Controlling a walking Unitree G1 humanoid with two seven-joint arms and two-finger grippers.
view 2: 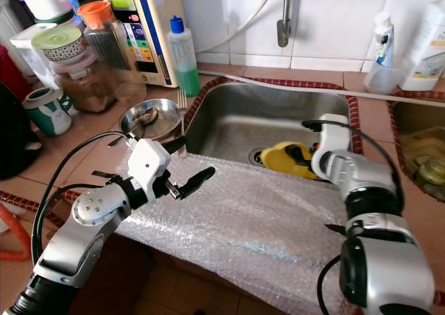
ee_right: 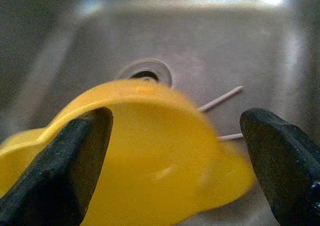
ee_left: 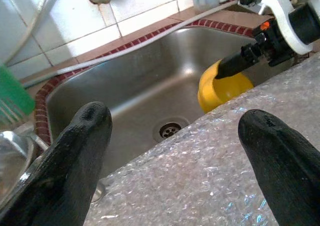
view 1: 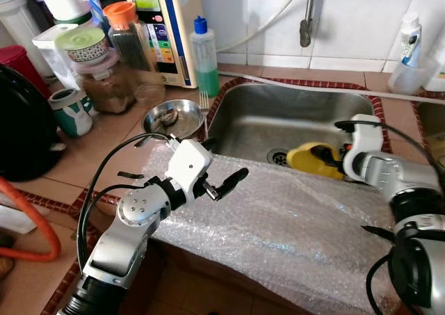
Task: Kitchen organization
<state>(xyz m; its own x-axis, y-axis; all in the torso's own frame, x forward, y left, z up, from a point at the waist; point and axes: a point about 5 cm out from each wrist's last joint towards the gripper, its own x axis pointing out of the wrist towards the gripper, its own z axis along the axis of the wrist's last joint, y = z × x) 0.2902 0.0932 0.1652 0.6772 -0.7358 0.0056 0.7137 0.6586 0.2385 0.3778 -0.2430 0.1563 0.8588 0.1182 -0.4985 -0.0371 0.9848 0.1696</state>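
- yellow bowl sits in sink by the drain; prob light, stiff plastic, slick if wet, so grab the rim
- my right gripper spread wide either side of it, nothing held
- left gripper open over bubble wrap, empty
- right wrist view shows thin sticks behind bowl; head views don't

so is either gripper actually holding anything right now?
No. The left gripper is open over the bubble wrap. The right gripper is open around the yellow cup in the sink, not clamped.
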